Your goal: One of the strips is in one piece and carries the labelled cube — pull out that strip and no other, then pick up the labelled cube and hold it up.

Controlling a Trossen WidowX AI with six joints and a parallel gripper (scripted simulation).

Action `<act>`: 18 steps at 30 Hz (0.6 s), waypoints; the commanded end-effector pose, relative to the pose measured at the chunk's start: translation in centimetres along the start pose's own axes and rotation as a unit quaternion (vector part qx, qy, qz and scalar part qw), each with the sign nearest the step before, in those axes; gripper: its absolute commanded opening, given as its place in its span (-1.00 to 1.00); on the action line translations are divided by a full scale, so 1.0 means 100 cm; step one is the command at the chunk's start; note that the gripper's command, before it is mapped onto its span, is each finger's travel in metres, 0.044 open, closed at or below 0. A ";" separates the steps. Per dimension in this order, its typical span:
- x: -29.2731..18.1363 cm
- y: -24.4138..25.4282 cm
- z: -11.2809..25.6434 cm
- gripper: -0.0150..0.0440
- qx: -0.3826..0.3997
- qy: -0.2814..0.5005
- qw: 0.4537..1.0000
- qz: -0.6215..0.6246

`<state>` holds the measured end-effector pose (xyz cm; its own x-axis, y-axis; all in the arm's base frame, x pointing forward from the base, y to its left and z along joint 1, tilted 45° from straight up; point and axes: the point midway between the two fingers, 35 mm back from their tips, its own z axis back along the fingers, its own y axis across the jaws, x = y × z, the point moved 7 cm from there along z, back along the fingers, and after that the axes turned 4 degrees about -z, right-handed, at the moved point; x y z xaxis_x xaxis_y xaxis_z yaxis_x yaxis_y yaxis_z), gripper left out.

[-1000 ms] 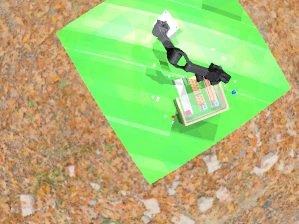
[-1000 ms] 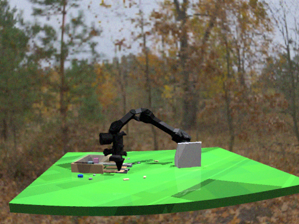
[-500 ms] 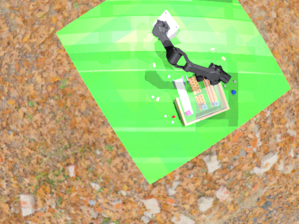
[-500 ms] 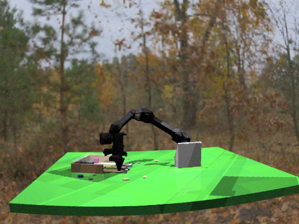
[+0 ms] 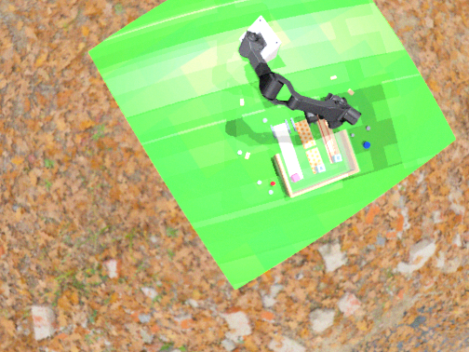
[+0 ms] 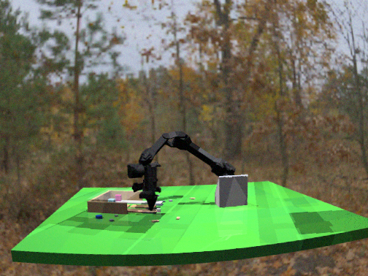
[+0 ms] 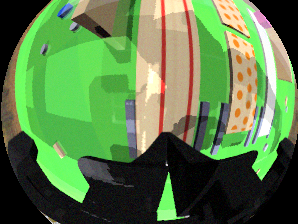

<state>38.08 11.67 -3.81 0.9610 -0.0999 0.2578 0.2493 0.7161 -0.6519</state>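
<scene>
A red-striped strip (image 5: 329, 142) (image 7: 175, 65) looks unbroken where it shows; a light-blue cube with a pale top (image 5: 337, 158) sits at its far end. An orange-dotted strip lies in two pieces, a near piece (image 5: 305, 132) (image 7: 241, 85) and a far piece (image 5: 314, 159) (image 7: 232, 15), with another light-blue cube (image 5: 320, 169) on the far one. A white strip (image 5: 288, 151) carries a pink cube (image 5: 295, 177) (image 6: 118, 197). The labels are too small to read. My gripper (image 6: 151, 209) (image 7: 165, 136) is shut and empty, pointing down at the red-striped strip's near end. Contact cannot be told.
A wooden open-fronted tray (image 5: 354, 151) (image 6: 107, 207) surrounds the strips' far ends. Grey-blue guides (image 7: 130, 127) (image 7: 202, 125) stand beside the red-striped strip's near end. A blue piece (image 5: 367, 144) (image 6: 98, 217) lies outside the tray, and a red bit (image 5: 273, 183) lies beyond its opposite side.
</scene>
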 end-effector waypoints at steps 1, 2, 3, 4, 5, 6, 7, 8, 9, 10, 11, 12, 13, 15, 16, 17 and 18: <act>-0.010 -0.001 -0.004 -0.49 -0.002 0.008 1.000 0.003; -0.012 -0.001 -0.004 -0.49 -0.002 0.008 1.000 0.003; -0.013 -0.001 -0.004 -0.49 -0.002 0.008 1.000 0.003; -0.015 -0.001 -0.004 -0.49 -0.002 0.008 1.000 0.003; -0.016 -0.001 -0.004 -0.49 -0.002 0.008 1.000 0.003; -0.018 -0.002 -0.004 -0.49 -0.002 0.008 1.000 0.003; -0.019 -0.002 -0.004 -0.49 -0.002 0.008 1.000 0.003; -0.021 -0.002 -0.004 -0.49 -0.002 0.008 1.000 0.003; -0.022 -0.002 -0.004 -0.49 -0.002 0.008 1.000 0.003; -0.024 -0.002 -0.004 -0.49 -0.002 0.008 1.000 0.003; -0.025 -0.002 -0.004 -0.49 -0.002 0.008 1.000 0.003; -0.027 -0.002 -0.004 -0.49 -0.002 0.008 1.000 0.003; -0.028 -0.002 -0.004 -0.49 -0.002 0.008 1.000 0.003; -0.032 -0.003 -0.004 -0.49 -0.002 0.008 1.000 0.003; -0.033 -0.003 -0.004 -0.49 -0.002 0.008 1.000 0.003; -0.035 -0.003 -0.005 -0.49 -0.002 0.008 1.000 0.003; -0.036 -0.003 -0.005 -0.49 -0.002 0.008 1.000 0.003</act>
<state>35.42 11.81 -4.38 0.9607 -0.0990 0.2595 0.2496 0.7173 -0.6505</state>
